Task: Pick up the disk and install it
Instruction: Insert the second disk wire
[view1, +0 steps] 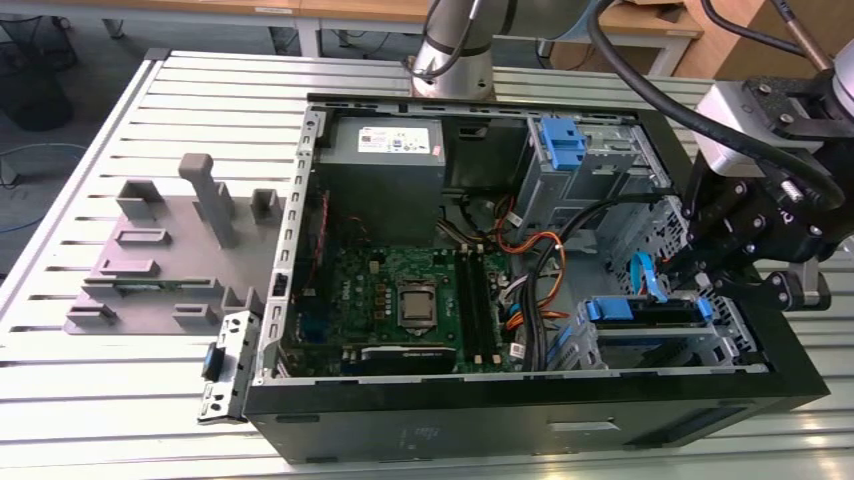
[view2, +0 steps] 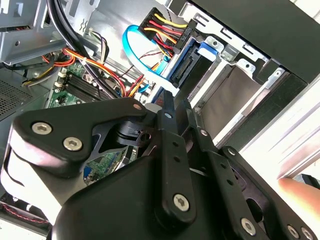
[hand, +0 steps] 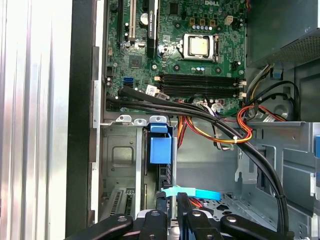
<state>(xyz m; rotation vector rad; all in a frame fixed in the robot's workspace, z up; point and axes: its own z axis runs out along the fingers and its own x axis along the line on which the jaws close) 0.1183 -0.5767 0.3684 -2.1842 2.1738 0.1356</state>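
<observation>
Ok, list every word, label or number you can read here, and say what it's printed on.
White sticker on the power supply: print too small to read.
Motherboard markings, first wrist view: too small to quote reliably.
Small white tag by the black cables: blurred.
No text here can be quoted with confidence.

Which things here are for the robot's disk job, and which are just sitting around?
For the job: disk, gripper, computer case.
Just lying about: grey power-supply box, bare blue bracket, grey fixture beside the case.
</observation>
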